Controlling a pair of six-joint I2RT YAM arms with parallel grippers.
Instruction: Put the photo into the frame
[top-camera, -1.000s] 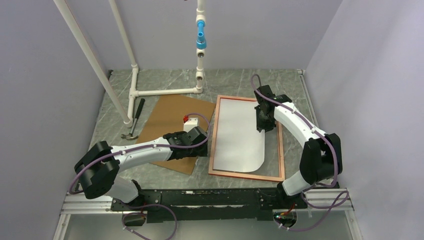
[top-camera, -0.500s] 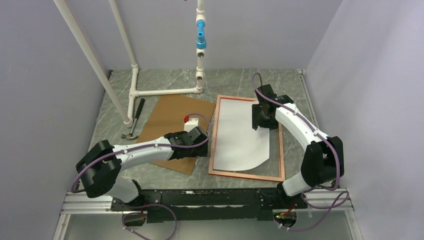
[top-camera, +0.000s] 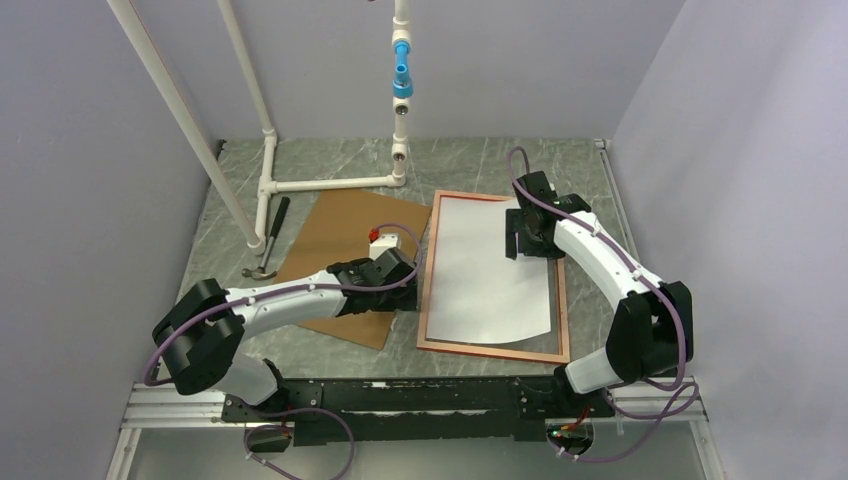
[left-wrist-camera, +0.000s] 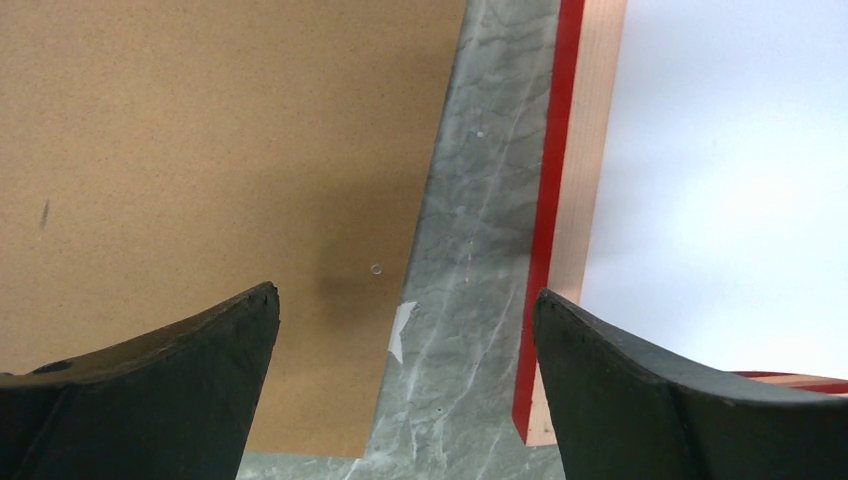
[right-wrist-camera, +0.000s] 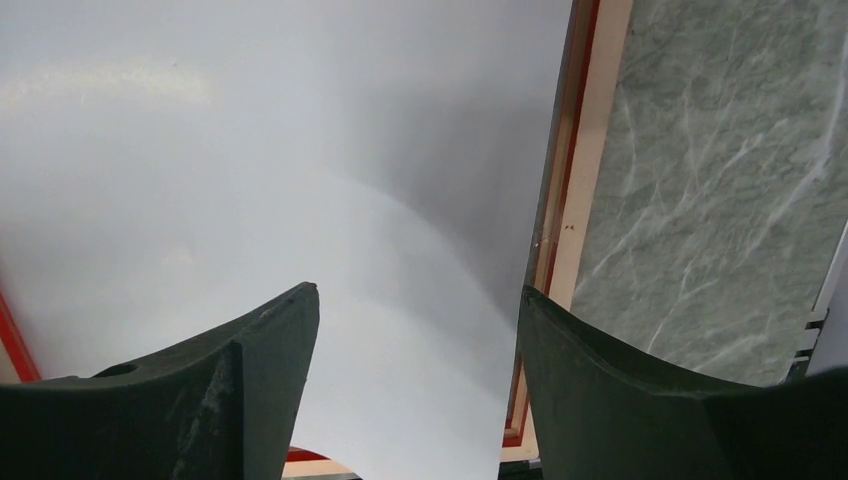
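Tabletop: you are working on a grey-green marbled tabletop (top-camera: 470, 160) closed in by pale lilac walls.
Left jaws: spread wide and holding nothing. In the left wrist view they hang over a bare strip of tabletop, with the brown board at their 9 o'clock and the frame's left border at their 3 o'clock.
Right jaws: also spread wide and empty, above the far right part of the photo. In the right wrist view the frame's right border runs at their 3 o'clock.
Photo (top-camera: 490, 270) (right-wrist-camera: 250, 180): white face up, lying inside the frame. Its near right part bows upward, and you cannot tell whether that edge is seated.
Frame (top-camera: 490, 348) (left-wrist-camera: 580, 200) (right-wrist-camera: 590, 150): flat on the tabletop, pale wood face up, red showing along its outer side.
Backing board (top-camera: 340, 250) (left-wrist-camera: 200, 150): flat at 9 o'clock of the frame, partly under your left arm.
Hammer (top-camera: 270, 240): at 9 o'clock of the board, just beside it.
Pipe stand (top-camera: 330, 184): white tubing at 12 o'clock of the board.
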